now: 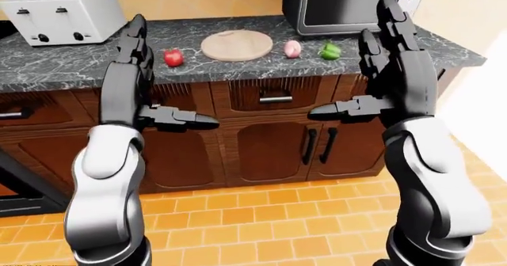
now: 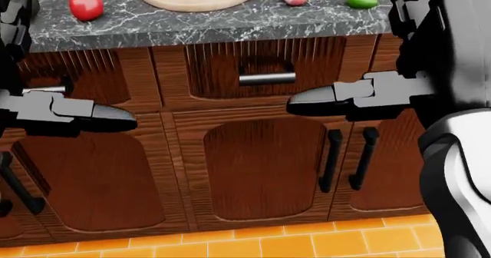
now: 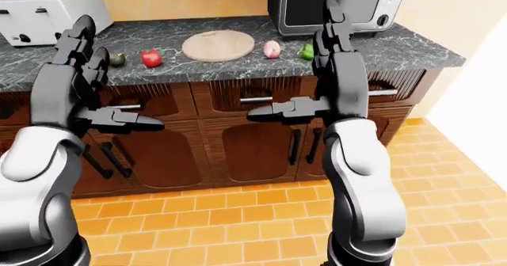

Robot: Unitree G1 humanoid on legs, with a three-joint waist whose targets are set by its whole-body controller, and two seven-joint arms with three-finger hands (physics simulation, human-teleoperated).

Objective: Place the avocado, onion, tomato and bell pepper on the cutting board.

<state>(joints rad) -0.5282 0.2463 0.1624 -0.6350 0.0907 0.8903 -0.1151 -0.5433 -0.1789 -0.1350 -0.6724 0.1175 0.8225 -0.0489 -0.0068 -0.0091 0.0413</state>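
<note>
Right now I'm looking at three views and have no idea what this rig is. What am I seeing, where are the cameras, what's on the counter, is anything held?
This is a simulated humanoid robot. All three cameras sit on its head, looking out over its arms: two eye views and a lower-aimed head view. The left hand and right hand are raised, fingers open, holding nothing. On the dark stone counter lie a round cutting board with nothing on it, a tomato on its left, an onion and bell pepper on its right. The avocado shows in the right-eye view, beside the tomato. A toaster and microwave stand behind.
</note>
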